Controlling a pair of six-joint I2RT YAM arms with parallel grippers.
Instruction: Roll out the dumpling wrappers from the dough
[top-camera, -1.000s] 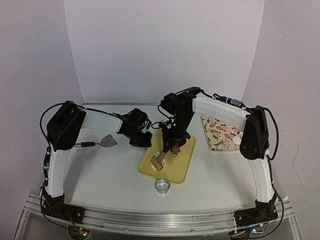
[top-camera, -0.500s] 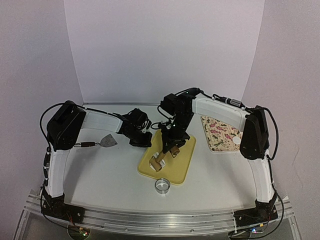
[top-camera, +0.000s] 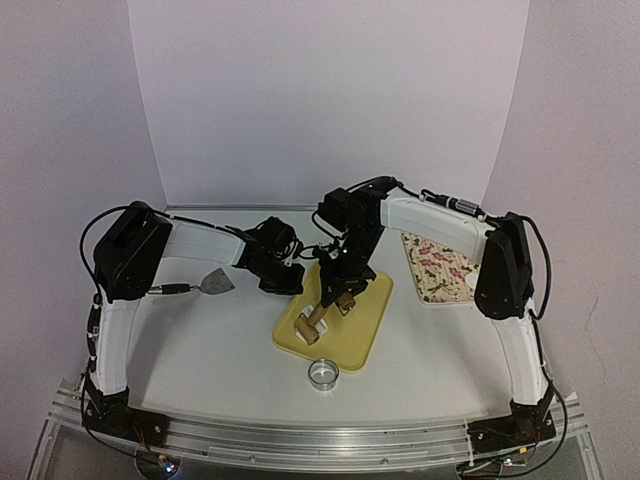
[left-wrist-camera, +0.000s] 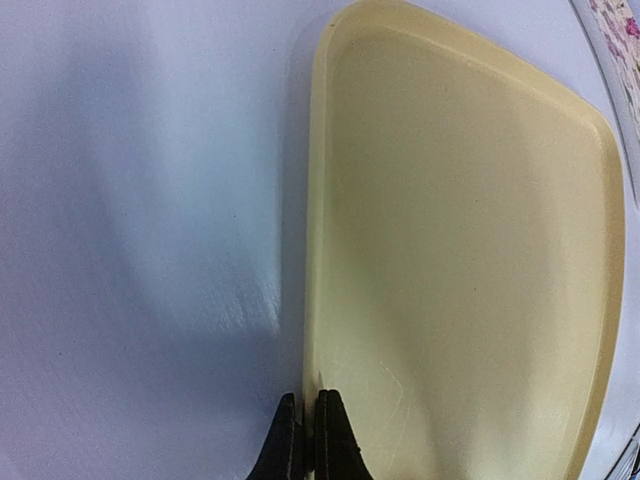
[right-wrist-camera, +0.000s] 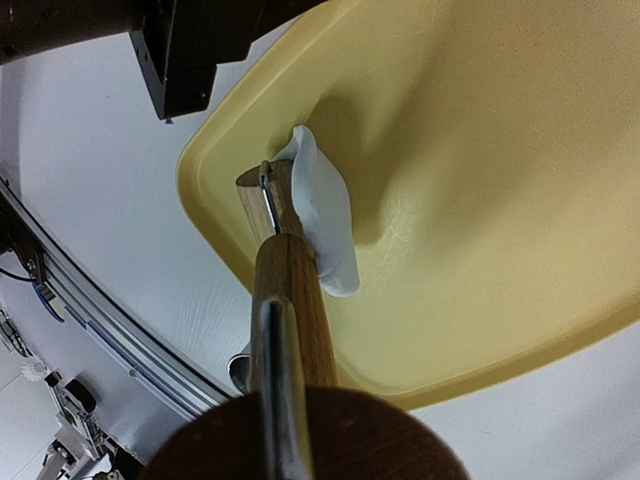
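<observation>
**Rolling pin on the dough, left gripper pinched at the tray edge**

The right gripper (top-camera: 341, 290) is clamped on the upper handle of a wooden rolling pin (right-wrist-camera: 290, 290). The pin slants down toward the near left across a yellow tray (left-wrist-camera: 450, 250) in the middle of the white table (top-camera: 200, 340). A metal rod runs along the pin's length. Its roller rests against a lump of white dough (right-wrist-camera: 325, 215), which is thick and uneven and bunched up along the roller's side. The dough lies inside the tray, close to the near-left corner.

The left gripper (left-wrist-camera: 306, 400) is closed with the tray's left rim between its 2 fingers.

1 dumpling wrapper (top-camera: 469, 285), a small white round disc, lies at the near-right corner of a patterned plate (top-camera: 432, 258) and is partly hidden by the right arm. The plate sits just to the right of the tray. Its print is pink and green on cream and is too small to tell whether any of it is lettering.

A shiny ring cutter (top-camera: 323, 373) stands on the table just in front of the tray's near edge. A scraper (top-camera: 213, 282) with a dark handle lies on the table to the left, beside the left arm.
</observation>
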